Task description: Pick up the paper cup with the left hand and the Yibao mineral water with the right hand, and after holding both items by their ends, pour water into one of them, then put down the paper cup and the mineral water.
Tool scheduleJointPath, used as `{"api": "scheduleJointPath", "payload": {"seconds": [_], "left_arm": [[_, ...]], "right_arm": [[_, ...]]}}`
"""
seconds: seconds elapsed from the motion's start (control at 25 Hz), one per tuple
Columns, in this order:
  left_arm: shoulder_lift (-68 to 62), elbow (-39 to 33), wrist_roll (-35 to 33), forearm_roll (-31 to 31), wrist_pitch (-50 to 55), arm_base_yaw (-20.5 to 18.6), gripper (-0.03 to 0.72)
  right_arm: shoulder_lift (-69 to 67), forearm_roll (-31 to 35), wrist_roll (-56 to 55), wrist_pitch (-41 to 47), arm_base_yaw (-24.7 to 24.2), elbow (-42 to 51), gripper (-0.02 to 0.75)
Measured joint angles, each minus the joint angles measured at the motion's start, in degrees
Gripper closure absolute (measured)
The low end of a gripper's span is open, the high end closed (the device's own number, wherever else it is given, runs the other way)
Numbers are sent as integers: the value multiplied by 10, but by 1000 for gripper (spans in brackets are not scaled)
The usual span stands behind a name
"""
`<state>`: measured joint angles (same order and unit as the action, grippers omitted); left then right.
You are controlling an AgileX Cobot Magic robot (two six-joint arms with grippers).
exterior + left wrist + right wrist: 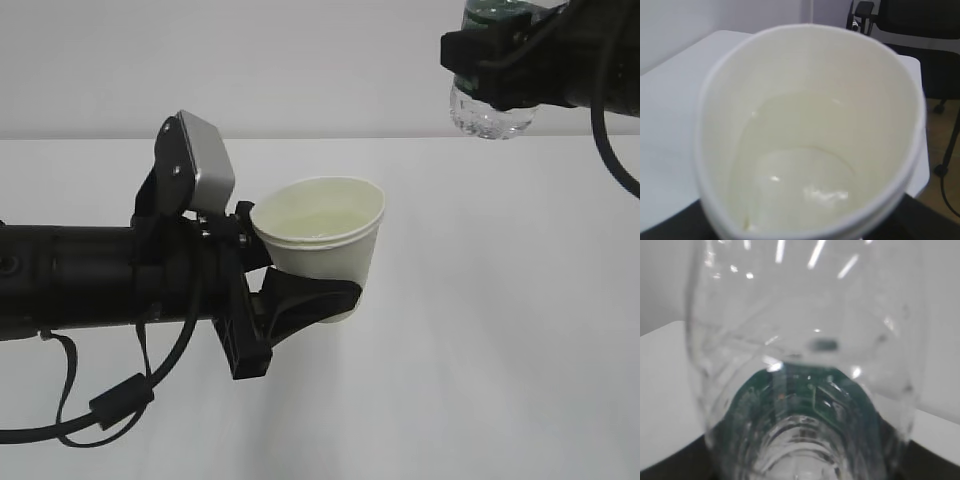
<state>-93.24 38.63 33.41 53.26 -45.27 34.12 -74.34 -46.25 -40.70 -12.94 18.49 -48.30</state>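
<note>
The white paper cup (325, 240) is held above the table, tilted a little toward the camera, by my left gripper (300, 295), whose black fingers are shut round its lower body. It fills the left wrist view (810, 130), with clear water pooled in its bottom. My right gripper (505, 65) is shut on the Yibao mineral water bottle (488, 112) at the top right, high above the table and to the right of the cup. Only its clear ribbed bottom end and a strip of green label show. The bottle fills the right wrist view (805, 390); its mouth is out of view.
The white table (500, 330) spreads under both arms, against a plain pale wall. A black cable (110, 400) loops below the left arm. A black office chair (920, 30) stands beyond the table's far edge in the left wrist view.
</note>
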Motion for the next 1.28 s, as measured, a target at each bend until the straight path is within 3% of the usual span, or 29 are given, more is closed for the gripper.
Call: {"api": "scheduleJointPath", "payload": {"seconds": [0.72,1.28], "left_arm": [[-1,0,-38,-60,30,0,268],[-1,0,-131,-194,41,0,268]], "right_arm": [[0,0,0,2,0,0,330],[0,0,0,5,0,0,330]]}}
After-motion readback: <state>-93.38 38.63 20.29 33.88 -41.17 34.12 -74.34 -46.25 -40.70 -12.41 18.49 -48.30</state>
